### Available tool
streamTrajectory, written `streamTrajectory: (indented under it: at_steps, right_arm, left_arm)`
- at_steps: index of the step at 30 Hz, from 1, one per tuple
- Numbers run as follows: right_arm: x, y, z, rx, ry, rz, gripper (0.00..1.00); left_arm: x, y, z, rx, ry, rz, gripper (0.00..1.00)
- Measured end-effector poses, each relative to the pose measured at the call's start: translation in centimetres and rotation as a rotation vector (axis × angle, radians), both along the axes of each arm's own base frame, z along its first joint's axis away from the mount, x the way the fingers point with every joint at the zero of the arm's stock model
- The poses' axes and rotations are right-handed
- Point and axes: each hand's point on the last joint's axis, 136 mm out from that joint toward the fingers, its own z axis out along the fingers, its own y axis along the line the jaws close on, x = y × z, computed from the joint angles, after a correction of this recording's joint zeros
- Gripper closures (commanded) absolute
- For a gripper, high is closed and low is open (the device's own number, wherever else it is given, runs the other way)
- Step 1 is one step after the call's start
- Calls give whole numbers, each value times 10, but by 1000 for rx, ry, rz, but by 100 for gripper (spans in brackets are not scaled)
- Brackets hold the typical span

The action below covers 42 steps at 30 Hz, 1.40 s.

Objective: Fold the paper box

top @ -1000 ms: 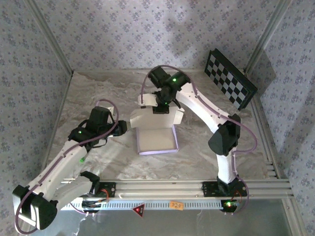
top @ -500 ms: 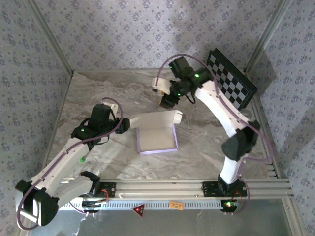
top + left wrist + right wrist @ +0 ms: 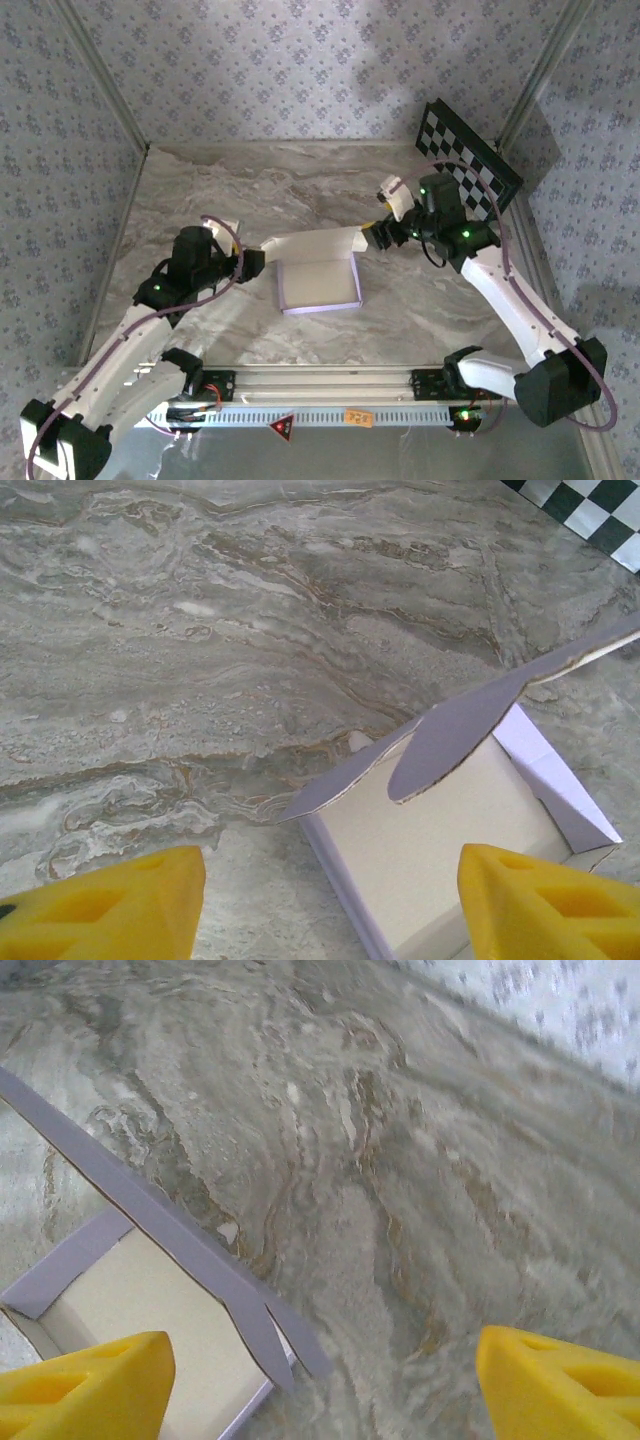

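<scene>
Swinging away from above the far side of the paper box (image 3: pixel 320 284), the right gripper (image 3: pixel 380 236) has moved up and to the right, and now sits high, just beside the right end of the rear flap (image 3: pixel 310 244). Its fingers have spread since a second ago. The right wrist view shows them wide apart, with part of the box and table (image 3: pixel 220 190) between them and nothing held.

The left gripper (image 3: pixel 252 262) has barely shifted. It stays at the box's left wall with its fingers also parted and released. From above I cannot tell whether it touches the card or only stands close.

The box rests in the middle of the table, a shallow tray with the cream inside facing up and lilac walls raised on the left, right and near sides. Let go, the rear flap has not stayed folded. It leans up and back, with its rounded tab hanging over the open tray (clearest in the left wrist view). The checkerboard panel (image 3: pixel 468 158) stands well apart at the back right.

My judgement is that the closing fold is not yet done, and the flap needs to be pressed down and tucked.
</scene>
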Motion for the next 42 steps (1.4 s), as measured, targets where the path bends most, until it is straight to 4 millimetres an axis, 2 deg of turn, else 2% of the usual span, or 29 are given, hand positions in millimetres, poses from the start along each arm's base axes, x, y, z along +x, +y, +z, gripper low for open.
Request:
streamTrajectory:
  at_steps: [3,6,12,19,24,29,34,42]
  right_arm:
    - [-1,-13,-21,43,42,-46,30]
    - [-3,-18,-38,76,49,-55,29]
    - [-10,-9,-70,88,35,29,27]
    - [-1,7,-92,84,18,139,34]
    - [0,16,-98,93,12,198,48]
    - [0,21,-96,99,-2,228,59]
    - [1,23,-91,103,-19,243,69]
    - [0,27,-87,106,-29,261,87]
  left_arm:
    - [-2,0,-11,7,0,-12,32]
    - [-4,-2,-21,6,4,-29,32]
    - [1,-11,-28,-9,-3,-60,36]
    - [11,-21,-43,-3,27,-94,49]
    - [17,-27,-46,-3,41,-106,60]
    - [23,-32,-38,-19,29,-114,69]
    - [25,-34,-40,-25,33,-117,79]
    - [25,-36,-39,-32,31,-126,88]
